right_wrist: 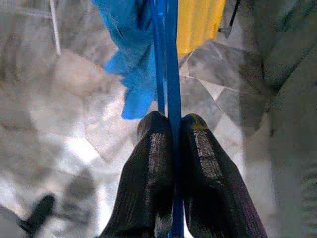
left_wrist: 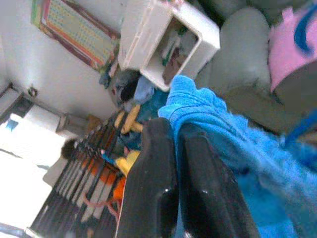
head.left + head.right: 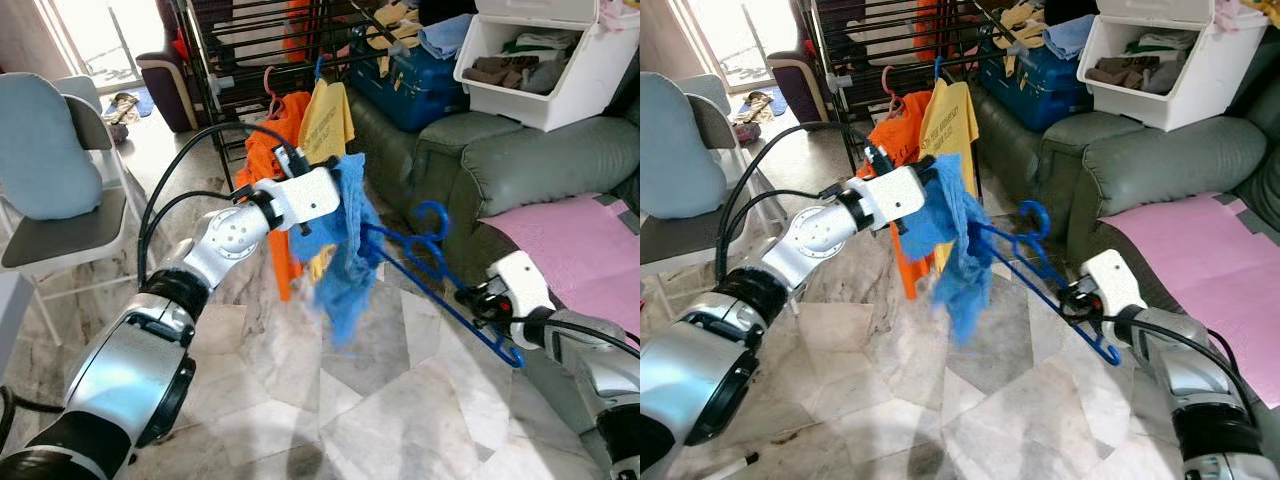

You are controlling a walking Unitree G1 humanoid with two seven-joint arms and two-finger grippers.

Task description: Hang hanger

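At mid-frame you had the right gripper (image 1: 171, 129) clamped on the blue hanger (image 3: 440, 285) by its sloping shoulder bar while the left gripper (image 2: 176, 144) pinched the blue cloth (image 3: 350, 250) draped over it, apparently steadying both before the drying rack (image 3: 230, 60) at upper centre.

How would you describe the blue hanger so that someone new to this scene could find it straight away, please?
Start at the green sofa; over the marble floor before it, the blue hanger stretches between the two arms. The right gripper pinches one end, while a blue cloth, held by the left gripper, drapes the other. Unlike the rack's hangers, it hangs from nothing.
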